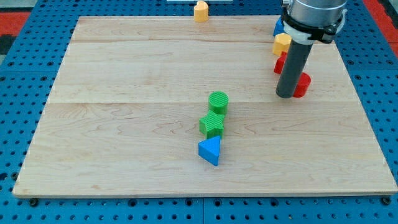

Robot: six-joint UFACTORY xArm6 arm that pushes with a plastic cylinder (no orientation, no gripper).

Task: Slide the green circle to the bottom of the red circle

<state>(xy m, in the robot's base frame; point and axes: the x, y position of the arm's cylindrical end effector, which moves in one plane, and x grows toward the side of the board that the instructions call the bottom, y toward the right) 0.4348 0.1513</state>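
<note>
The green circle (218, 101) sits near the middle of the wooden board (124, 124). The red circle (302, 84) lies at the view's right, partly hidden behind my rod. My tip (285, 95) rests on the board touching the red circle's left side, well to the right of the green circle.
A green star-shaped block (212, 124) sits just below the green circle, with a blue triangle (210, 151) below that. A yellow block (282, 43), a second red block (280, 63) and a blue block (278, 27) cluster above the red circle. An orange block (200, 11) stands at the top edge.
</note>
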